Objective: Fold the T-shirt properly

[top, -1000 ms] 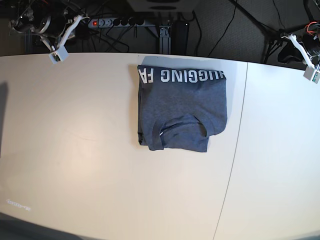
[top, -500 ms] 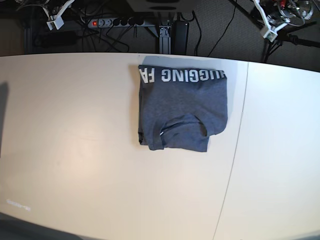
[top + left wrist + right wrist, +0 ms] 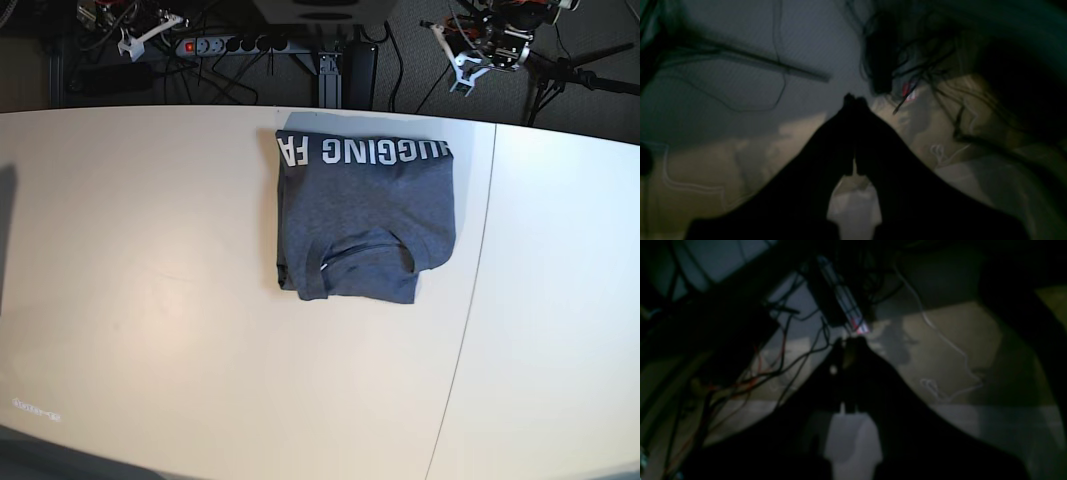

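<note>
Lying flat on the pale cream desk [image 3: 150, 300], the heathered slate-blue cotton T-shirt [image 3: 365, 220] was folded into a compact rectangle, with a strip of white block lettering along its far edge and the round collar showing near its near edge. It sat well apart from both pincers, ahead of them and lower than they were. The left pincer [image 3: 854, 100] was raised above the dim floor behind the desk, its two dark fingers pressed together on nothing; the right pincer [image 3: 846, 343] was likewise closed and empty, hanging over a tangle of black and red cables [image 3: 766, 373]. Neither touched the cloth. The garment looked soft, light and limp, likely to sag and slide apart if lifted from one spot, so any further tidying would best be done by pinching two corners of a folded edge, through all the layers at once. The fold appeared finished, with only a slight unevenness at the hem nearest the collar.
</note>
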`<state>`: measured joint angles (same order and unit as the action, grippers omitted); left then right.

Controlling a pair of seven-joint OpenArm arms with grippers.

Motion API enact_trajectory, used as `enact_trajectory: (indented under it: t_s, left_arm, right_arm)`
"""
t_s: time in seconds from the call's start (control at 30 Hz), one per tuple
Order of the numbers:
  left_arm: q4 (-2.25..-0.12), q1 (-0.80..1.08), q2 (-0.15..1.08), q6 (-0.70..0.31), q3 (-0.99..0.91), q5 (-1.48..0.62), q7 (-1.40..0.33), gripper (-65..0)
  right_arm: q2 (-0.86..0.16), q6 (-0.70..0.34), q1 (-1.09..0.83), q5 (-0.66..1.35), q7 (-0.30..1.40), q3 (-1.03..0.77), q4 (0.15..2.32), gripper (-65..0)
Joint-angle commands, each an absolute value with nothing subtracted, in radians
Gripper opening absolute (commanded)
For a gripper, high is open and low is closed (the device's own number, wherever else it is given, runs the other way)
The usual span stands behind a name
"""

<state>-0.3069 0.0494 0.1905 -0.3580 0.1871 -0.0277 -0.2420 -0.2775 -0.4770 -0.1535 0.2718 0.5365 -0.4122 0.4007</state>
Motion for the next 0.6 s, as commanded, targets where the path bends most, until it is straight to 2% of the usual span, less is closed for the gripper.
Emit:
enact_trajectory:
  t_s: [0.0, 0.07, 0.23, 0.43, 0.57]
  left_arm:
    - [-0.279, 0.029, 0.18, -0.313, 0.195, -0.004, -0.219, -65.0]
    - [-0.26, 0.005, 0.141, -0.272, 0.213, 0.009, -0.206, -65.0]
    - [-0.275, -0.001, 0.088, -0.273, 0.291, -0.014, -0.233, -65.0]
    - [-0.276, 0.015, 0.06, -0.281, 0.406, -0.082, -0.255, -65.0]
    - [-0.286, 0.023, 0.061, -0.281, 0.418, -0.093, -0.254, -65.0]
  right_arm:
    - [-0.267, -0.44, -0.13, 0.254, 0.53, -0.416, 0.398, -65.0]
    - [-0.224, -0.399, -0.088, 0.202, 0.53, -0.416, 0.397, -65.0]
    - [-0.15, -0.334, -0.017, 0.114, 0.53, -0.416, 0.399, -65.0]
    - [-0.144, -0.336, -0.001, 0.112, 0.562, -0.416, 0.422, -65.0]
    - [-0.143, -0.337, -0.003, 0.119, 0.534, -0.416, 0.426, -65.0]
